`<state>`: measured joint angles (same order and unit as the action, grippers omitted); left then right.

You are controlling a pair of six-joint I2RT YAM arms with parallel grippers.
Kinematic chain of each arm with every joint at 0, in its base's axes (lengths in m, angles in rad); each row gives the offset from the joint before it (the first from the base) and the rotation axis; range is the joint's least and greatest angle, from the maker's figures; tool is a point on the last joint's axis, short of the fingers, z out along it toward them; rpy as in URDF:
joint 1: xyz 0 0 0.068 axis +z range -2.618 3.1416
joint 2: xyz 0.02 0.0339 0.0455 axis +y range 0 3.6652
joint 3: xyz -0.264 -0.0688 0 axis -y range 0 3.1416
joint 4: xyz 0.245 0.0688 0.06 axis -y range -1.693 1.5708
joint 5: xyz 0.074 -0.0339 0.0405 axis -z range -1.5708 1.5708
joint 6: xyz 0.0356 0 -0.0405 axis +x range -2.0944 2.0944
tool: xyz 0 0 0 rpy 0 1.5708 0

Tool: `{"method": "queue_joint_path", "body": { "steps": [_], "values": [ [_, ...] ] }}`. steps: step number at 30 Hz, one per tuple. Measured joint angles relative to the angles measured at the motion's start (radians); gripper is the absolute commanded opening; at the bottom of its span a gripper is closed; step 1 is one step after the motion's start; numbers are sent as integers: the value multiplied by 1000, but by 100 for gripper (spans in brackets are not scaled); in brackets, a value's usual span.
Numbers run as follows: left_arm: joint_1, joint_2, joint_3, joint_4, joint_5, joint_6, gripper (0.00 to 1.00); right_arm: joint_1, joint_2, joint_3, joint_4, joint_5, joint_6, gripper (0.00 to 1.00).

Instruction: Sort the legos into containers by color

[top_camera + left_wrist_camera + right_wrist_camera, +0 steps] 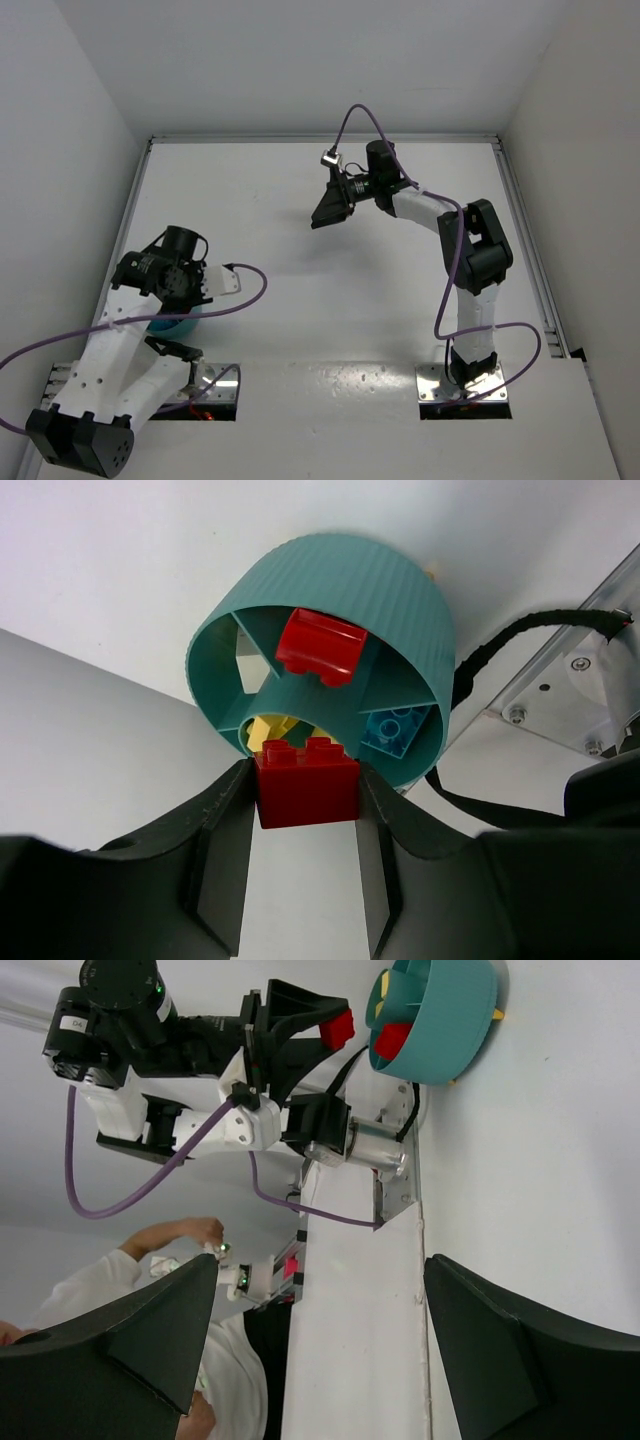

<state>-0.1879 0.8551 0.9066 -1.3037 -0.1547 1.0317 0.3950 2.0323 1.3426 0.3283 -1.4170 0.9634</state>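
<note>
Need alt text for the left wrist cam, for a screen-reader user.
The left hand grips a red lego between its fingers, just in front of the round teal bowl. In the bowl's divided compartments lie another red lego, yellow legos and a blue lego, each colour in a separate section.

From above, my left arm (110,350) covers most of the teal bowl (178,326). In my left wrist view, the red brick (307,785) I hold hides part of the yellow bricks (265,730) behind it.
</note>
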Motion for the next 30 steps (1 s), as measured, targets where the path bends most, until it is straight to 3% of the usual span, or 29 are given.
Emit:
{"method": "queue_joint_path", "body": {
  "steps": [12, 30],
  "values": [
    [0, 6, -67, 1, 8, 11, 5, 0, 0, 0, 0, -5, 0, 84],
    [0, 60, -84, 3, 27, 7, 22, 0, 0, 0, 1, -5, 0, 84]
  ]
}}
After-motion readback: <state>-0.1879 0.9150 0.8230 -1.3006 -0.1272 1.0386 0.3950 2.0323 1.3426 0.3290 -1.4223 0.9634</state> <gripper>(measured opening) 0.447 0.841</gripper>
